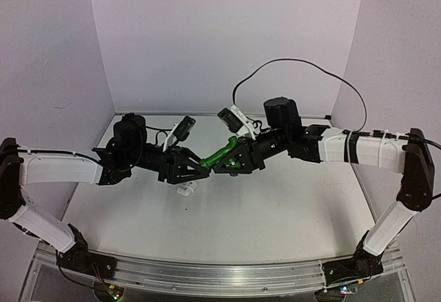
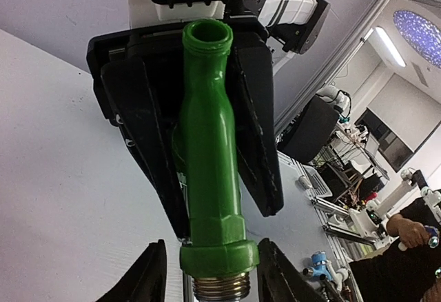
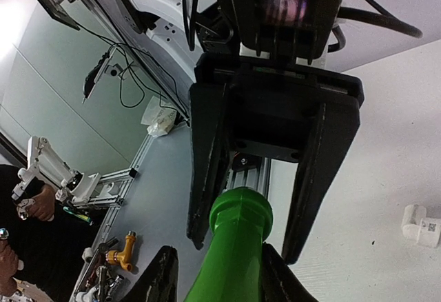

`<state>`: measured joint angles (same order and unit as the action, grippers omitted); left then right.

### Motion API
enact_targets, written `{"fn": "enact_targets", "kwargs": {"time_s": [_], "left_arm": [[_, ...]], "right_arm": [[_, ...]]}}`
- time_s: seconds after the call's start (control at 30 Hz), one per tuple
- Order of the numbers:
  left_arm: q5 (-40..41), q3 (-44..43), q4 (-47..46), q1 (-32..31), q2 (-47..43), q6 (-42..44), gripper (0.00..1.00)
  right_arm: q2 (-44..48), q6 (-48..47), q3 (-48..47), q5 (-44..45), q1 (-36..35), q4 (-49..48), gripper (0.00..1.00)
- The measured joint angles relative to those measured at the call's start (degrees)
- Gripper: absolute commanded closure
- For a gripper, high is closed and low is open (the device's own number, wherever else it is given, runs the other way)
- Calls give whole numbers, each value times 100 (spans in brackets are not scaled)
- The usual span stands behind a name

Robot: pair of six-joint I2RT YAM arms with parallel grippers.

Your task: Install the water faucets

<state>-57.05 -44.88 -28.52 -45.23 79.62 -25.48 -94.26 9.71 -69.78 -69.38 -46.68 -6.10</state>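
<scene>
Holding the tap (image 2: 207, 164) in the air, my right claw (image 3: 219, 274) is closed on its green body. One black finger lies along each side of it, and both touch the plastic. The round open mouth of the tap points back to my right wrist. The other end, with the hexagonal collar and the silvery thread, points to my left claw (image 2: 215, 278).

The jaws of my left claw stand one on each side of that collar, very near to it. Whether they press it already, I cannot tell.

My two claws face each other tip to tip, and the tap makes a slanted bridge between them, with its right end higher in the top view. It hangs above the middle of the desk (image 1: 289, 212), about halfway between the left and right edges.

The fitting (image 1: 186, 190), small and white, lies on the desk just below my left claw in the top view. It is apart from the tap, and no claw touches it.

Farther out, a black cable (image 1: 303, 64) arches high over my right arm. A metal rail (image 1: 207, 274) runs along the near edge of the desk, where my two bases are fixed.
</scene>
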Motion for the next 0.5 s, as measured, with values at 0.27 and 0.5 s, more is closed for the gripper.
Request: {"fn": "enact_targets", "kwargs": {"time_s": [0.27, 0.5], "left_arm": [[-16, -33, -4, 7, 38, -42, 60], [131, -52, -4, 2, 38, -89, 81]], "right_arm": [[-24, -81, -30, 80, 18, 95, 100], [-24, -215, -37, 371, -23, 357, 100]]}}
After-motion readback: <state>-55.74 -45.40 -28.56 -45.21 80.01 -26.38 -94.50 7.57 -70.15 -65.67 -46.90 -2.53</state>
